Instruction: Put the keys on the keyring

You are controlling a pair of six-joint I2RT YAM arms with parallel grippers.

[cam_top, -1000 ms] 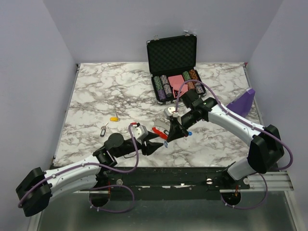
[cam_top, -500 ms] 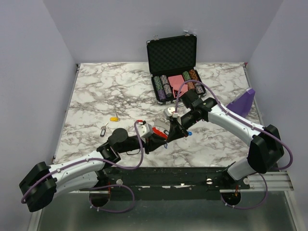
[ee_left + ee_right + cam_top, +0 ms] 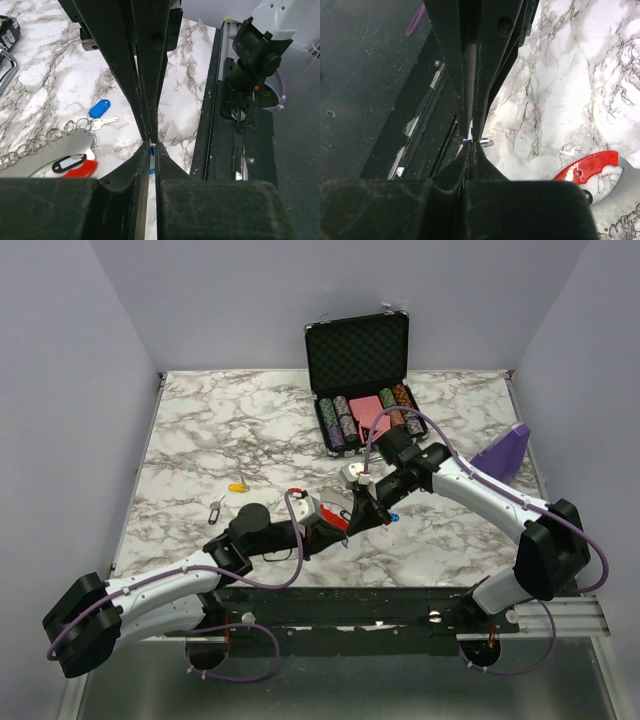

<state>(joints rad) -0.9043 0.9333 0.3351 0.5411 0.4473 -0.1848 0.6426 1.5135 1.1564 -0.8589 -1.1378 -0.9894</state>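
The red and silver keyring (image 3: pixel 331 516) lies near the table's front middle, also seen as the keyring (image 3: pixel 75 164) in the left wrist view with a chain (image 3: pixel 35 145) on it. My left gripper (image 3: pixel 333 530) is just beside it, its jaws drawn in to a thin gap with a small blue-tagged key (image 3: pixel 152 161) pinched at the tips. My right gripper (image 3: pixel 363 519) is shut on the keyring's other side; whether it holds anything is hidden. That small key (image 3: pixel 479 142) shows just past its tips. Another blue-tagged key (image 3: pixel 98 108) lies loose. A yellow-tagged key (image 3: pixel 237 486) and a further key (image 3: pixel 216 507) lie to the left.
An open black case (image 3: pixel 362 380) with poker chips stands at the back. A purple object (image 3: pixel 507 452) leans at the right edge. The table's front edge and black rail (image 3: pixel 227 125) run close by both grippers.
My left arm has reached right toward the keyring, and its jaws have closed from wide apart to a thin gap. The right arm has not moved.
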